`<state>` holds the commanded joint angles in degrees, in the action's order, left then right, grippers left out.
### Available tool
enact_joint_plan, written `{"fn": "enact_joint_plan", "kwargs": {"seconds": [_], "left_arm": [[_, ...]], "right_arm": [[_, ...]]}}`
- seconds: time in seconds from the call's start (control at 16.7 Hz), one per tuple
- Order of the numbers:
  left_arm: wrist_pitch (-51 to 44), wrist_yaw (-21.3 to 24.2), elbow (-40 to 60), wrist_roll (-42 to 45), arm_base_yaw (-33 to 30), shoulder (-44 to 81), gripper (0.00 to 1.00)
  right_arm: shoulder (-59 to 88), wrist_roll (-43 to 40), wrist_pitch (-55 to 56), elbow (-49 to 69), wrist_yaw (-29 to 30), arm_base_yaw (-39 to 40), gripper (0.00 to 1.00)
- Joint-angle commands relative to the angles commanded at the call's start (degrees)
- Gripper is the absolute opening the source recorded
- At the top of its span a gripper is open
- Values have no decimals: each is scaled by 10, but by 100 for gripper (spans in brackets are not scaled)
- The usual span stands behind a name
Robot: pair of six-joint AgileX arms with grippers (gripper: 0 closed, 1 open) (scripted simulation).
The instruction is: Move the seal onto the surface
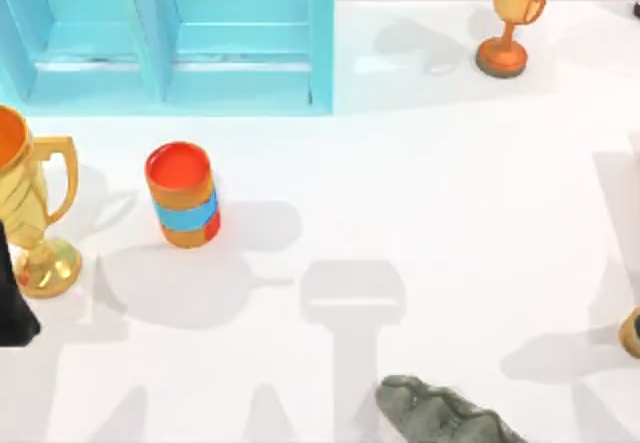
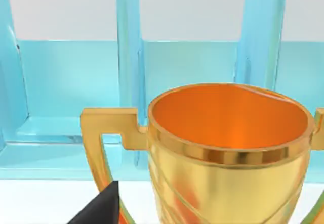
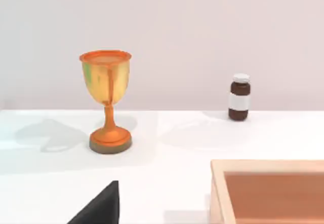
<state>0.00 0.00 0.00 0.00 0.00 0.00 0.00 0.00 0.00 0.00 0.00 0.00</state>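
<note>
The seal is out of view. The surface, a plain white tabletop (image 1: 450,213), spreads across the top view. A black part of my left arm (image 1: 12,303) sits at the table's left edge, right beside a large gold trophy (image 1: 25,213). That trophy (image 2: 228,153) stands very close in the left wrist view, with one dark fingertip (image 2: 101,209) in front of it. The right wrist view holds one dark fingertip (image 3: 101,206) above the tabletop (image 3: 167,183).
A light-blue shelved cabinet (image 1: 170,33) stands at the back left. An orange cup with a blue band (image 1: 183,195) is left of centre and a grey-green lumpy object (image 1: 440,413) is at the front. A small gold trophy (image 1: 515,13), a brown bottle (image 3: 239,97) and a wooden tray (image 3: 268,193) are on the right.
</note>
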Motion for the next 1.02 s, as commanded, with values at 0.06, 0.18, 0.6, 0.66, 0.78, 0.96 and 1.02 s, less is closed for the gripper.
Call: {"fn": "enact_joint_plan", "kwargs": {"seconds": [0.06,0.18,0.6,0.66,0.78,0.96,1.02], "left_arm": [[0,0,0,0,0,0,100],[0,0,0,0,0,0,100],[0,0,0,0,0,0,100],[0,0,0,0,0,0,100],[0,0,0,0,0,0,100],[0,0,0,0,0,0,100],[0,0,0,0,0,0,100]], "right_arm": [[0,0,0,0,0,0,100],[6,-2,-6,6,0,-3,100],[218,-73,-176,196,0,-74,100],[271,-88,-213,237,0,-89,100],[386,-118,-292,321,0,-121,100],[557,-165,-413,444,-1,-169,100],[609,-181,-452,483,-1,-184,100]]}}
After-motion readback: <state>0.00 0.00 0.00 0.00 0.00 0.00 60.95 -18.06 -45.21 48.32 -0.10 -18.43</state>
